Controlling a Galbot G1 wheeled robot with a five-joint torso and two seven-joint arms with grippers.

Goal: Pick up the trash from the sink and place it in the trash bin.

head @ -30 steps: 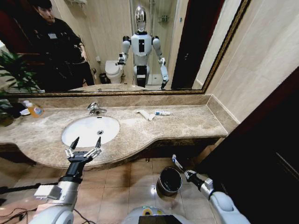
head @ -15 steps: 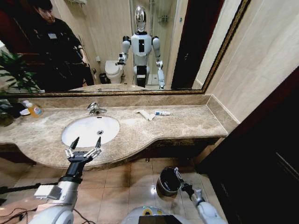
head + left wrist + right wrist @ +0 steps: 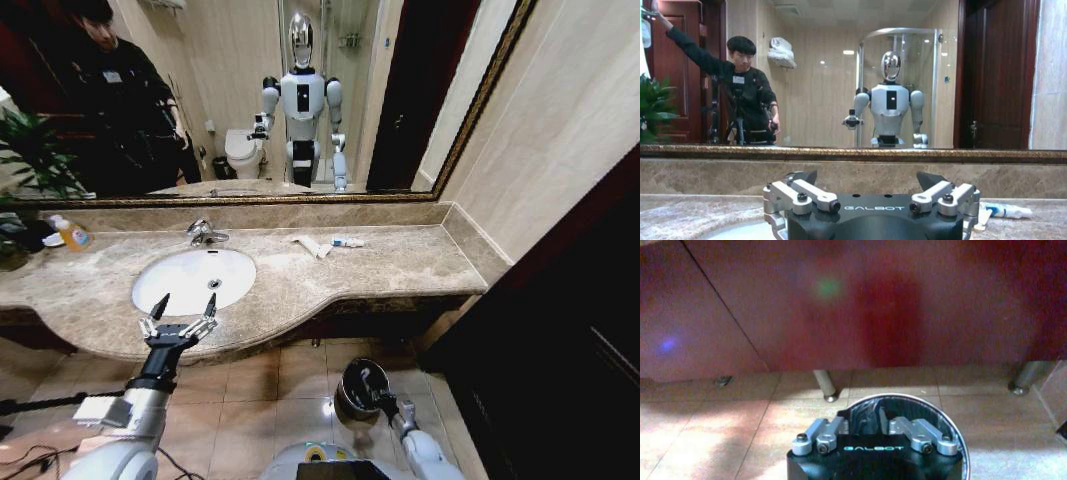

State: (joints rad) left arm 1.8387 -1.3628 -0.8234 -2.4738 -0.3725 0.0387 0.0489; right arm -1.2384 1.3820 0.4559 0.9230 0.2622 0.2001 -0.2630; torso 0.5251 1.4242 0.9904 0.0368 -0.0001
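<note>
Beige marble counter (image 3: 400, 262) carried the white sink (image 3: 190, 280), basin bare of trash. Two leftover toiletry tubes (image 3: 325, 243) lay on the counter to the right of the sink, toward the mirror. Dark trash bin (image 3: 362, 388) stood on the floor tiles below the counter's front edge. Right gripper (image 3: 378, 398) hung over the bin mouth; fingers narrow, and cannot tell if a piece sat between them. Left gripper (image 3: 180, 322) hovered at the sink's front rim, fingers wide, holding nothing. Risk: a release off-centre could bounce trash off the shiny rim onto the tiles.
</note>
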